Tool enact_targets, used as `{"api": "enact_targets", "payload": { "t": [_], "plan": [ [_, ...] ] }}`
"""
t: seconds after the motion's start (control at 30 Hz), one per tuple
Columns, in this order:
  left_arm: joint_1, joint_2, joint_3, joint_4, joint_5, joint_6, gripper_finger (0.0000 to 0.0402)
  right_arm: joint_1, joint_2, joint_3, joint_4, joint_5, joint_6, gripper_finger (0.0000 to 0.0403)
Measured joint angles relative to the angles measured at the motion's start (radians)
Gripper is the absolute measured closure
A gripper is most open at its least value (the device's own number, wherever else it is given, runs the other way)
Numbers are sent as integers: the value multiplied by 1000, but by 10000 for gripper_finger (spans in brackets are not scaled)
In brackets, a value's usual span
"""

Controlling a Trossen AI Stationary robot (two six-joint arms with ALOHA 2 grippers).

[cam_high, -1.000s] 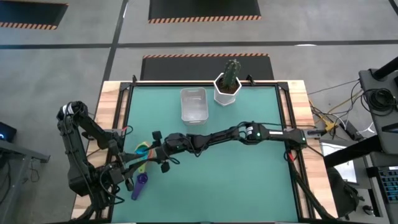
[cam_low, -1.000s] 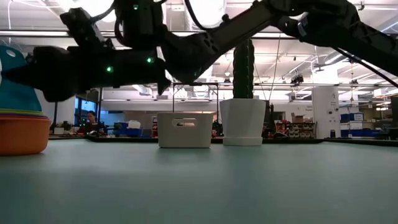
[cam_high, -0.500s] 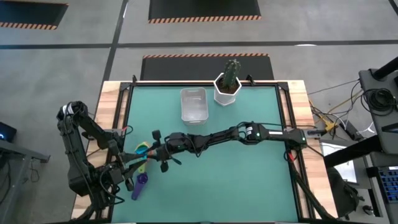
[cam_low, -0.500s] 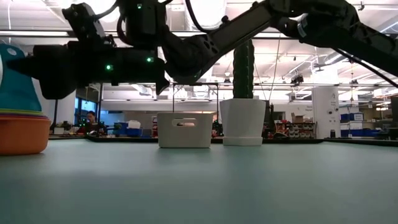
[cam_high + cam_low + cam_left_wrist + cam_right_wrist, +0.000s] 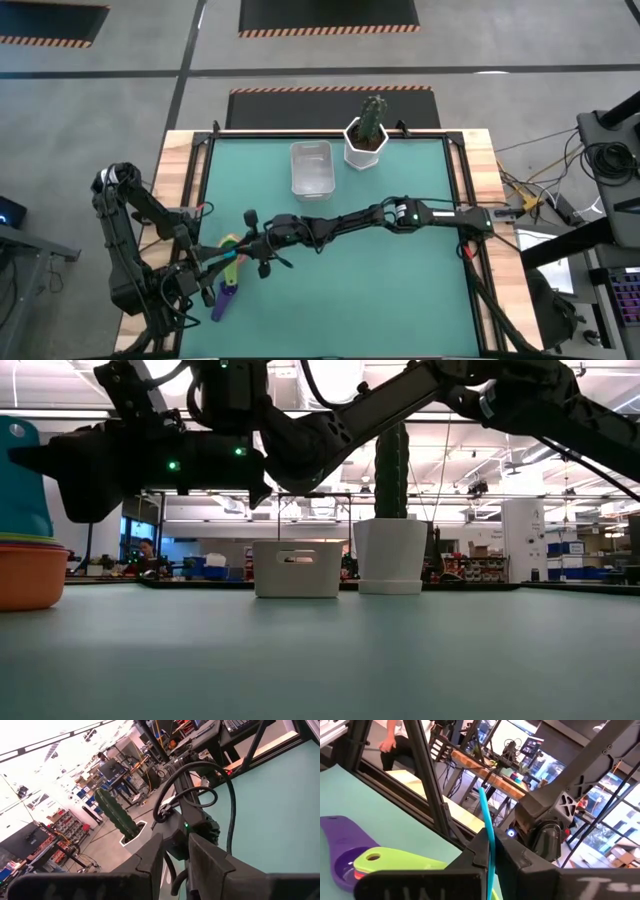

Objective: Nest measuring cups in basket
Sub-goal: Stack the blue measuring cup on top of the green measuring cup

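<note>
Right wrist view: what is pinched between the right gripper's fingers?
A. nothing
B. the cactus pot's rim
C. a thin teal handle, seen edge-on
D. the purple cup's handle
C: the right gripper is shut on the teal cup's handle, which stands edge-on between its fingers; the purple cup lies apart on the table.

Stacked cups (image 5: 28, 550) left; basket (image 5: 296, 568) beside pot (image 5: 391, 556)

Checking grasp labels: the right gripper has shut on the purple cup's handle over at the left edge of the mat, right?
Not purple. The right wrist view shows the right gripper shut on the teal cup's handle; the purple cup lies free beside the stack.
</note>
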Motion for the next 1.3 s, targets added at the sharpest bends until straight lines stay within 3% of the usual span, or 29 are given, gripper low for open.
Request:
{"api": "enact_targets", "payload": {
  "t": [0.67, 1.3],
  "plan": [
    [3, 0, -21, 2, 2, -23, 326, 8, -2, 58, -40, 61, -119, 394],
    [3, 0, -21, 2, 3, -23, 326, 72, -26, 60, -73, 306, -360, 394]
  ]
}}
